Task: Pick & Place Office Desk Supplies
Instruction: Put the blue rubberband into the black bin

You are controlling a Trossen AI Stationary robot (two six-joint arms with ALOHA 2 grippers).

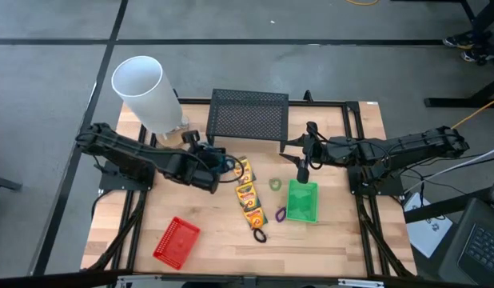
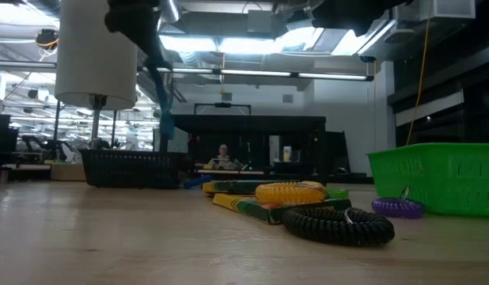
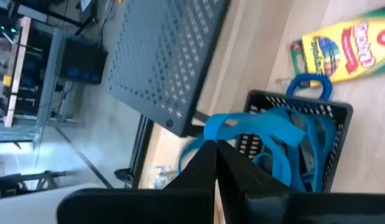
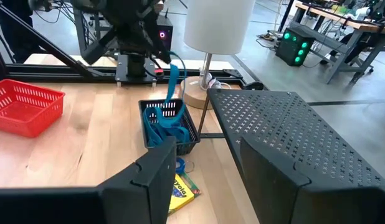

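Pale wooden table (image 1: 215, 240) sitting on a black frame over grey concrete floor; beyond it the room is showing strip lights, desks and a seated person (image 2: 221, 155) far back. Left gripper (image 4: 160, 56) is hanging above the black basket (image 4: 171, 127), fingers pinched together on a blue strap (image 4: 172, 84) that is trailing down into the basket (more blue things are piled inside). Right gripper (image 1: 304, 170) is hovering beside the black mesh stand, fingers apart, holding nothing. Crayon boxes (image 1: 247, 192), a black coil (image 2: 335, 223), purple loop (image 2: 397, 207) and yellow coil (image 2: 290, 191) are lying mid-table; red basket (image 1: 176, 240) is sitting at the near edge.
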